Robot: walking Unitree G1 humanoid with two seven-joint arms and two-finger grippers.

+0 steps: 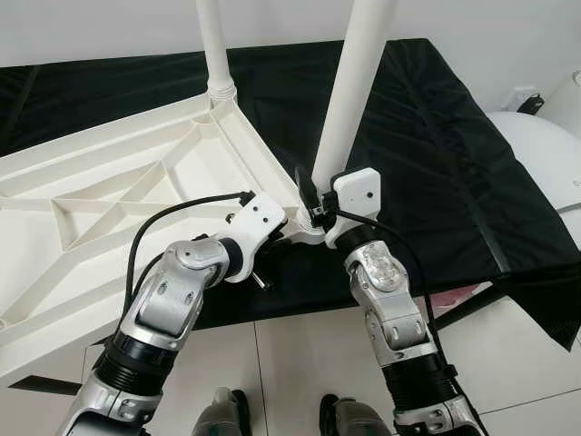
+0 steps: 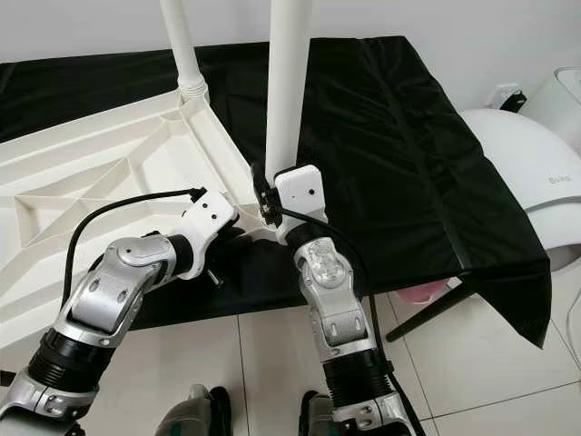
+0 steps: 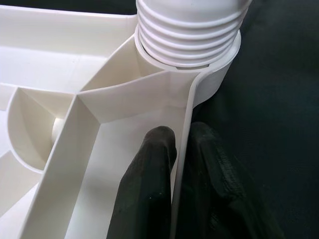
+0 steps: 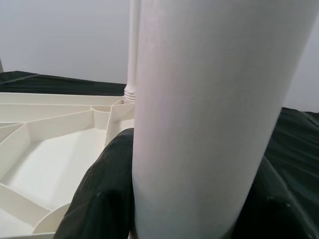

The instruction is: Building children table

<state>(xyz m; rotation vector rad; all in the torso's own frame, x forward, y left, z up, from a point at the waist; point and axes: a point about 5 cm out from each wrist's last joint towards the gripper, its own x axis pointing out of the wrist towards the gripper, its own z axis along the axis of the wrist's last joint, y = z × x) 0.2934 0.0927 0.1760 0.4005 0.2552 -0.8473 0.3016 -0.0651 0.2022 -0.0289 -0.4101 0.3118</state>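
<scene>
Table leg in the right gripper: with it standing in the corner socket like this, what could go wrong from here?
1. The near table leg leans slightly and its threads still show above the socket; it may cross-thread or bind.
2. The left gripper pinches only the thin rim of the upturned tabletop; turning could slip it free.
3. The tabletop's near corner overhangs the black-covered bench; pushing down could tip it.

The upturned tabletop (image 1: pixel 100 209) is cream-white with plain ribbed webbing, and the 2 legs, the near leg (image 1: pixel 349 86) and the far leg (image 1: pixel 213 45), are plain white. Black cloth (image 1: pixel 436 163) covers the worktop. The fingers (image 3: pixel 149 189) are matte black, the arms (image 1: pixel 172 295) silver. The floor tiles (image 1: pixel 300 363) are pale grey-white.
</scene>
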